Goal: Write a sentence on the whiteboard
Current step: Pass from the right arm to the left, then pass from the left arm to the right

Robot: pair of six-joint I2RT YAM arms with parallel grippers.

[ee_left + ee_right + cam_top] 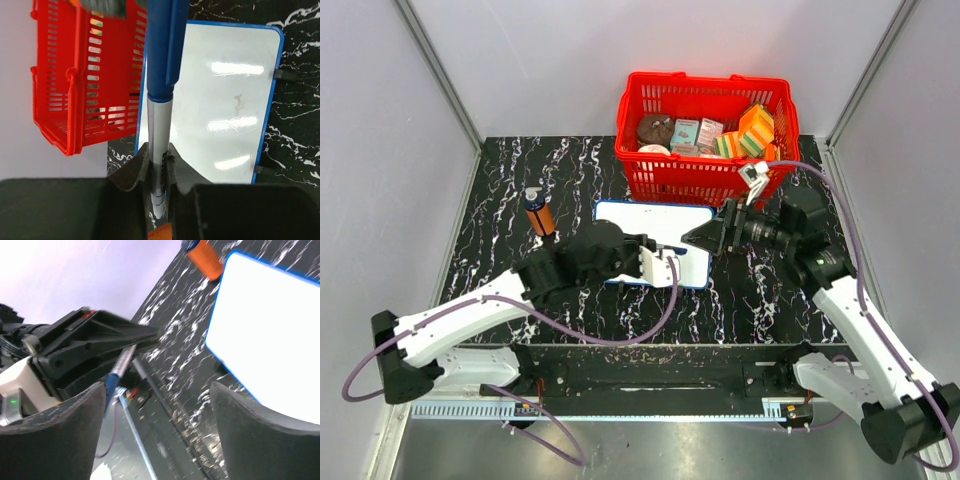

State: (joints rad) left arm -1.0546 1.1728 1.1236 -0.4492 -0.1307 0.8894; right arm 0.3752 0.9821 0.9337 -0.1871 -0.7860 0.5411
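The whiteboard (655,222) lies flat on the black marble table in front of the red basket; it also shows in the left wrist view (225,100) and the right wrist view (270,330). Its surface is blank apart from a faint smudge (239,102); no sentence shows. My left gripper (670,260) hovers over the board's middle, shut on a marker (159,125) with a silver body and its blue cap (160,45) on. My right gripper (705,238) is open and empty just right of the marker's capped end (111,385), which lies beside its left finger (50,440).
A red basket (650,175) with food packs stands behind the board. An orange bottle with a blue cap (540,213) stands left of the board and also shows in the right wrist view (205,257). Grey walls enclose the table.
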